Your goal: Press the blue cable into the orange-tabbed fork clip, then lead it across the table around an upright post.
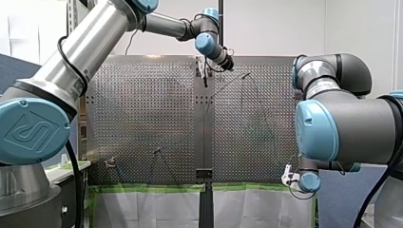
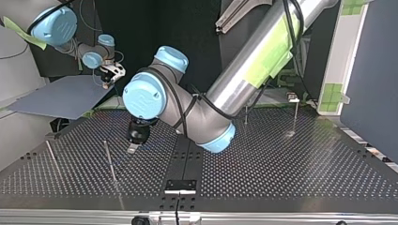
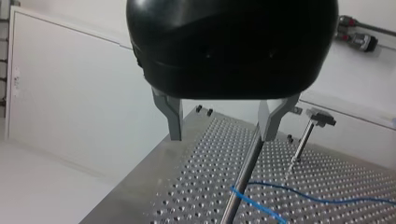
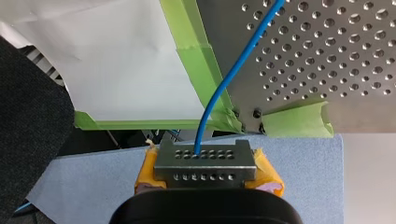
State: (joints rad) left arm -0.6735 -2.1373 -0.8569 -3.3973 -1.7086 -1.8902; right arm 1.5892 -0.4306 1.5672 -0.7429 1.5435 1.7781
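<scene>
**While L jaws are hanging open, cable tension is riding on R grip alone**

Risks first: blue cable (image 3: 261, 205) is lying loose on the tabletop (image 3: 345, 172) and bending round the foot of an upright post (image 3: 246, 173), w/ nothing pinning it down. Judging from that, any hard pull is likely lifting it up the post and off the top, or dragging it back out of the orange-tabbed clip. Can't make out that clip in any view, so seating is going unconfirmed.

2nd risk: my L gripper (image 3: 223, 127) is hovering right at the post. One metal finger (image 3: 275, 119) is lining up w/ the post's top; touching or not, can't tell. A sideways move is risking a knock to the post, and a close is risking a grab on the post instead of the cable.

Jaws: L ones are standing wide apart, holding nothing. Cable is sitting below and ahead of them, not between.

My R gripper (image 4: 204, 154) is clenching a grey metal block w/ holes between yellow pads (image 4: 148, 173), cable fixed to it. Cable is coming straight out of that block and running onto the tabletop by its corner w/ green tape (image 4: 196, 56). R gripper is hanging off the tabletop's edge, over a grey-blue sheet (image 4: 70, 186).
</scene>
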